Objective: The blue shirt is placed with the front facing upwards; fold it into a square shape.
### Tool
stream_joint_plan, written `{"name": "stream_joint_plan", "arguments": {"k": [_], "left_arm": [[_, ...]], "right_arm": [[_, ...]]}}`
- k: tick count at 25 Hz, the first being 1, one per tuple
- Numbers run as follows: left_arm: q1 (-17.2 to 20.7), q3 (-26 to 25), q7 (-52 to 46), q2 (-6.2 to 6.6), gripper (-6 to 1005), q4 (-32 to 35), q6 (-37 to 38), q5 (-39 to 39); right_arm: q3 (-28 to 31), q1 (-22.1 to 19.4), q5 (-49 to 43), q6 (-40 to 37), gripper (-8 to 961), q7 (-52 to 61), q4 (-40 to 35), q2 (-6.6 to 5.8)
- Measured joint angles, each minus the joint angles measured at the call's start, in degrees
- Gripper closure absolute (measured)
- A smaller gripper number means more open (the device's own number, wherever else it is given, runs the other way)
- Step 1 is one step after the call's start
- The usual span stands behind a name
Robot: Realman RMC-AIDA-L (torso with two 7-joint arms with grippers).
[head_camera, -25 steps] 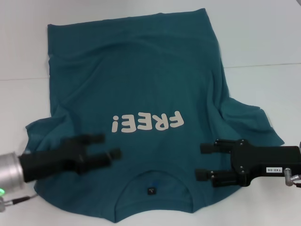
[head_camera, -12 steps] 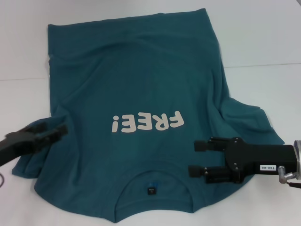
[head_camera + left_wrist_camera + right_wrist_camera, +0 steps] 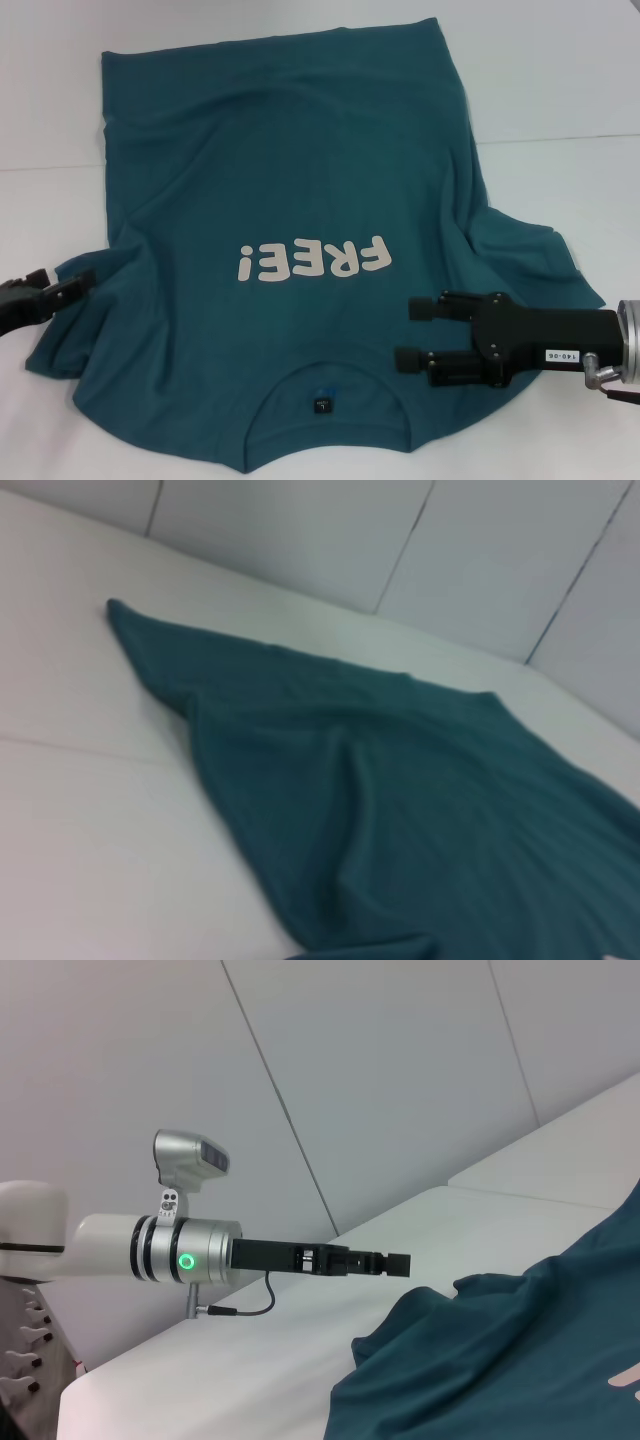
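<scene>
Blue shirt (image 3: 290,210) flat, collar toward robot, hem far

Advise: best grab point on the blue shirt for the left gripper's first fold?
Probably the left sleeve hem. The blue shirt lies flat, front up, and that bunched sleeve edge sits right by the left gripper, so come in from the shirt's outer left side. The right gripper hovers open over the opposite shoulder.

Soft even light, slight blur
</scene>
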Motion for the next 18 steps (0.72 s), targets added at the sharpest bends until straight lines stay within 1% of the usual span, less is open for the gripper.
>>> {"name": "stream_joint_plan", "arguments": {"k": [5, 8, 18], "left_arm": [[-0.21, 0.89, -0.06, -0.01, 224, -0.47, -3.59, 0.52], [-0.20, 1.64, -0.06, -0.22, 227, -0.65, -5.43, 1.15], [-0.24, 2.21, -0.08, -0.50, 240, -1.23, -6.12, 1.92]], "right_arm": [[0.07, -0.25, 0.06, 0.03, 41, 0.02, 0.04, 0.00], [0.14, -0.28, 0.07, 0.06, 40, 0.03, 0.05, 0.00], [0.17, -0.12, 0.08, 0.12, 40, 0.04, 0.05, 0.00]]}}
